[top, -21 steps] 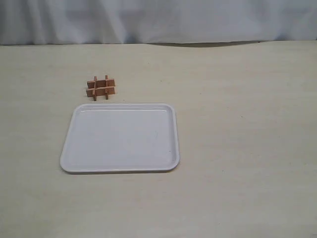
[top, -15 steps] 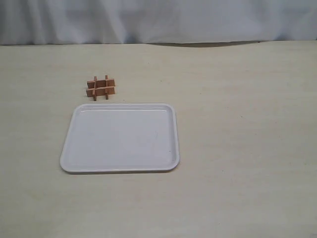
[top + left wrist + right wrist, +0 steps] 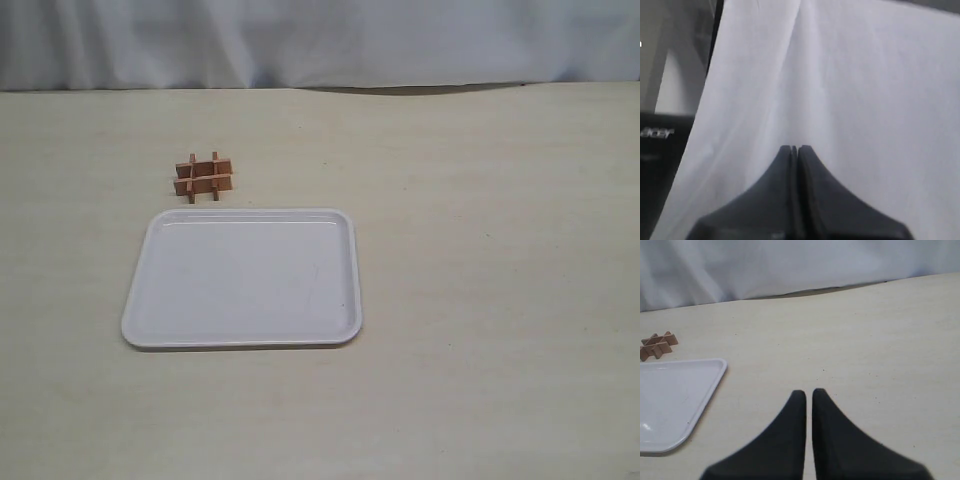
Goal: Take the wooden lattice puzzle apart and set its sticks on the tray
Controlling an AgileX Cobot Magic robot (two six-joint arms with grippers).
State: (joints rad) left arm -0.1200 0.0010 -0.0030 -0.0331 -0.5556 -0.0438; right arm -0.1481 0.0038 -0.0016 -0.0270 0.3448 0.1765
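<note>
The wooden lattice puzzle [image 3: 203,177] sits whole on the table, its four reddish-brown sticks still interlocked, just beyond the far left corner of the white tray [image 3: 242,338]. The tray holds nothing. No arm shows in the exterior view. In the right wrist view the puzzle [image 3: 657,345] and a corner of the tray [image 3: 715,380] lie far off; my right gripper [image 3: 808,392] hovers over bare table, shut with a hairline gap and holding nothing. My left gripper [image 3: 794,147] is shut and empty, facing the white curtain [image 3: 850,75].
A white curtain [image 3: 320,40] hangs along the table's far edge. A dark monitor [image 3: 660,165] stands beside the curtain in the left wrist view. The beige tabletop [image 3: 490,250] stretches right of the tray.
</note>
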